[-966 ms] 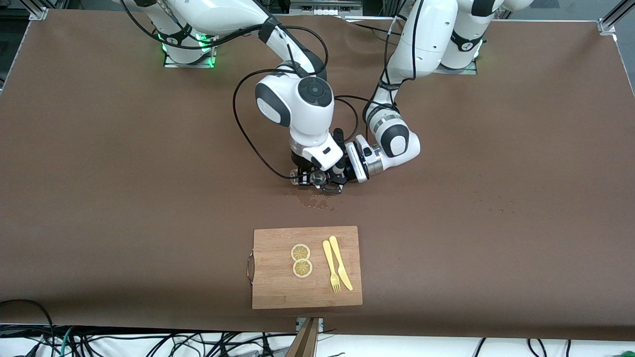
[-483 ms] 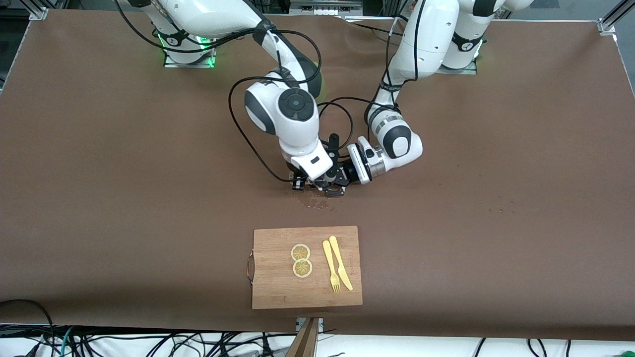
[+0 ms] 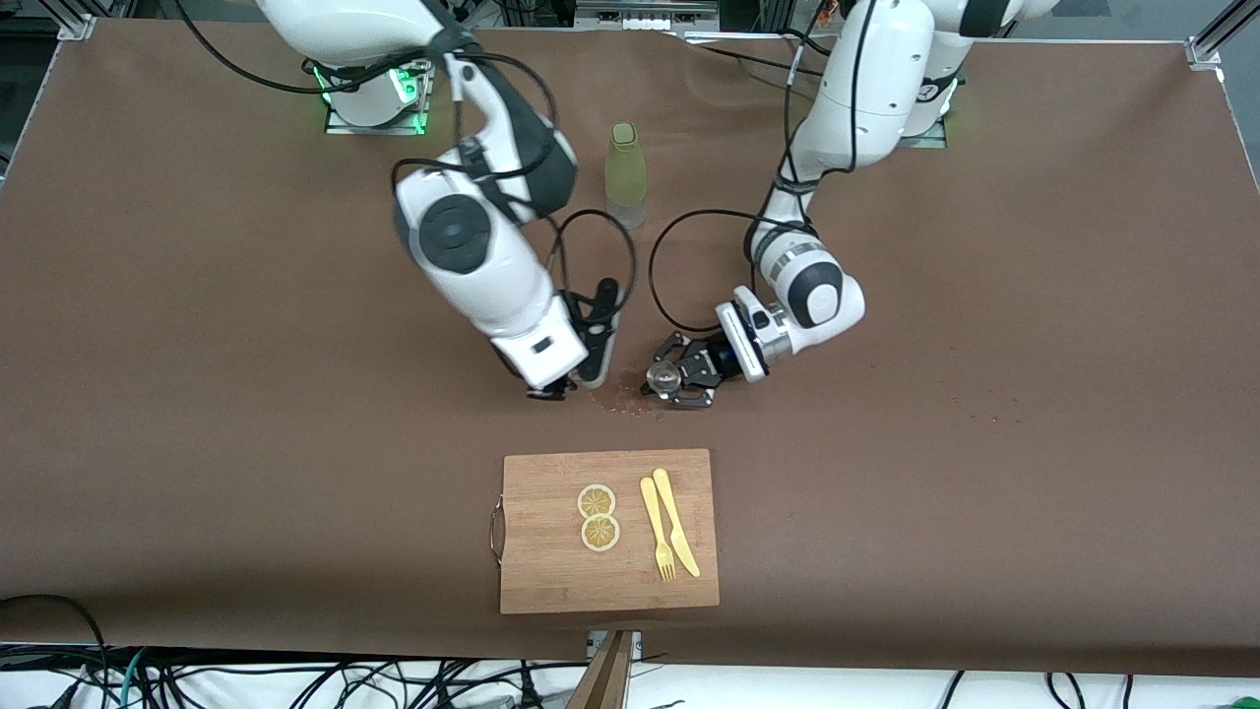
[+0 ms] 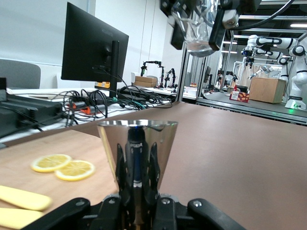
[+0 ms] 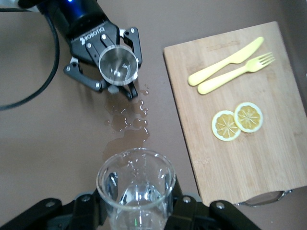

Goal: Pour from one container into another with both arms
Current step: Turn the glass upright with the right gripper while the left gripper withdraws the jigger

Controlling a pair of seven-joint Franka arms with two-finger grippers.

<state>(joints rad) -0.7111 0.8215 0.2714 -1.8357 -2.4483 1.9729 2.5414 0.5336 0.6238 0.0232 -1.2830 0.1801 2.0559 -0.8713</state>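
My left gripper (image 3: 671,379) is low over the table's middle, shut on the shiny steel jigger (image 3: 662,374), which stands upright with its mouth open to the camera above. In the left wrist view the jigger (image 4: 137,143) fills the centre between the fingers of the left gripper (image 4: 137,203). Over the table a short way toward the right arm's end, my right gripper (image 3: 551,390) is shut on the clear glass cup (image 5: 135,184). In the front view the arm hides this cup. The right wrist view looks down into the cup and shows the jigger (image 5: 118,64) apart from it.
A wet spill (image 3: 630,399) darkens the mat between the two grippers. A wooden cutting board (image 3: 551,581) with two lemon slices (image 3: 598,517) and a yellow knife and fork (image 3: 669,527) lies nearer the camera. The olive-green bottle (image 3: 627,175) stands farther back.
The right arm has swung away from the left gripper toward its own end of the table, carrying the cup and uncovering the bottle. The left gripper with the jigger shifted slightly.
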